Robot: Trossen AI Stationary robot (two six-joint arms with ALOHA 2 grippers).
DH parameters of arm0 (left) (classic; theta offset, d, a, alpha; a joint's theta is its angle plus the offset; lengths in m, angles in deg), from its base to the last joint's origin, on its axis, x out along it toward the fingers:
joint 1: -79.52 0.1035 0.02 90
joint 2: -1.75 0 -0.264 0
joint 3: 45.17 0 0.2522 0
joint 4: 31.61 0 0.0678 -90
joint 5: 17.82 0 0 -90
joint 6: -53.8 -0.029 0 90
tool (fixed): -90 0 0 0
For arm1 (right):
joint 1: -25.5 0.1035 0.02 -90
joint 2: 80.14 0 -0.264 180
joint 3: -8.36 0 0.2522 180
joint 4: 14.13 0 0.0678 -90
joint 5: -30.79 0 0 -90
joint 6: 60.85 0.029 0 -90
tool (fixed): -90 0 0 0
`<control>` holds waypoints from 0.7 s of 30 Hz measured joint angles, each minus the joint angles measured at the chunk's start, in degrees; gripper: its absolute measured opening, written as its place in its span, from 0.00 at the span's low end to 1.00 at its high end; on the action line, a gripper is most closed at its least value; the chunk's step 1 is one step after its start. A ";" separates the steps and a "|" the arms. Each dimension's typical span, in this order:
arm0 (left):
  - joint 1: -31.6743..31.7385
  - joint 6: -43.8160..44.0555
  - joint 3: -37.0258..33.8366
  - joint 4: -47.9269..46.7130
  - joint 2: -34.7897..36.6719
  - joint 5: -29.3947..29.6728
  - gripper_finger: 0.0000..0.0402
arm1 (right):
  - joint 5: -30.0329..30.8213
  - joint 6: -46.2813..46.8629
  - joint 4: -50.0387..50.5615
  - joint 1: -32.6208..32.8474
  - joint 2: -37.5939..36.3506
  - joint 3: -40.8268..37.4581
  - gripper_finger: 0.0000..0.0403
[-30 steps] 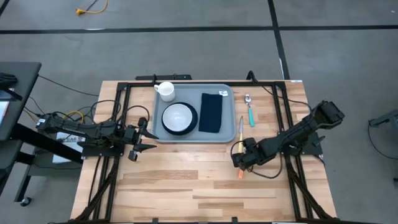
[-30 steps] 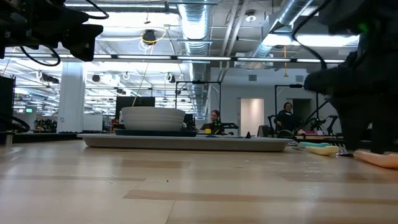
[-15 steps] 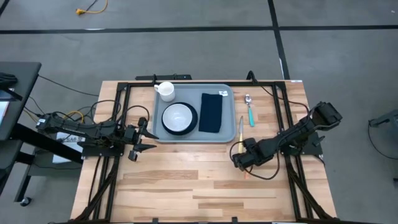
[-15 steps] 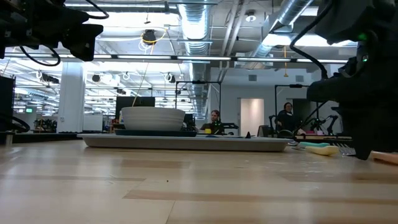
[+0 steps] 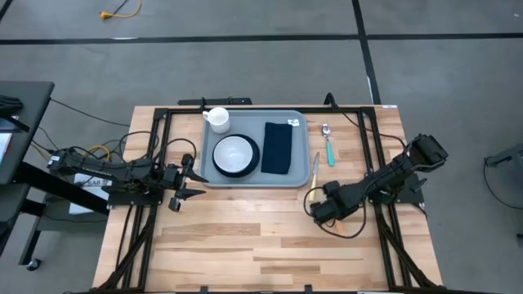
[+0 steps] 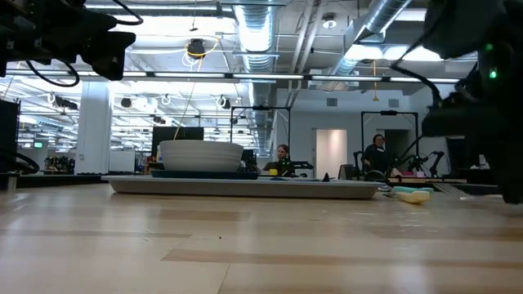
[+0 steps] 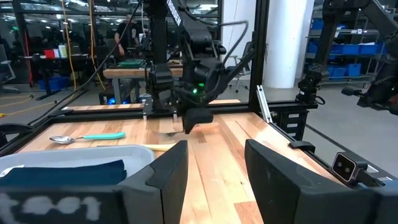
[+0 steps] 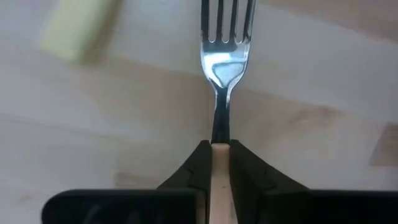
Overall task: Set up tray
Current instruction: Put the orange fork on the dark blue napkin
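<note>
Fork (image 8: 221, 68) sits pinched by its handle in my right gripper (image 8: 215, 163), near the tray (image 5: 254, 179), off its front right corner. My left gripper (image 7: 213, 163) waits spread, holding nothing, beside the tray's left edge.

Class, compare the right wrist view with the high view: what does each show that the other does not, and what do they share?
Only the right wrist view shows the fork, tines out, its pale handle clamped between the right gripper's fingers. Only the high view shows the tray carrying a bowl, mug and napkin, the spoon beside it, and the left gripper waiting at the tray's left. Both show the right gripper, the wooden table and the yellow-handled knife.
</note>
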 joint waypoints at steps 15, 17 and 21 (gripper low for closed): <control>0.00 0.01 0.00 0.02 0.00 0.00 0.37 | 6.27 -8.13 11.80 -4.78 -3.11 12.78 0.06; 0.00 0.04 0.00 0.02 0.02 0.00 0.37 | 6.76 -11.68 11.70 -7.77 -3.66 14.59 0.06; 0.00 0.51 0.00 0.03 0.01 0.00 0.37 | 6.76 -20.13 10.84 -15.22 -3.67 18.57 0.06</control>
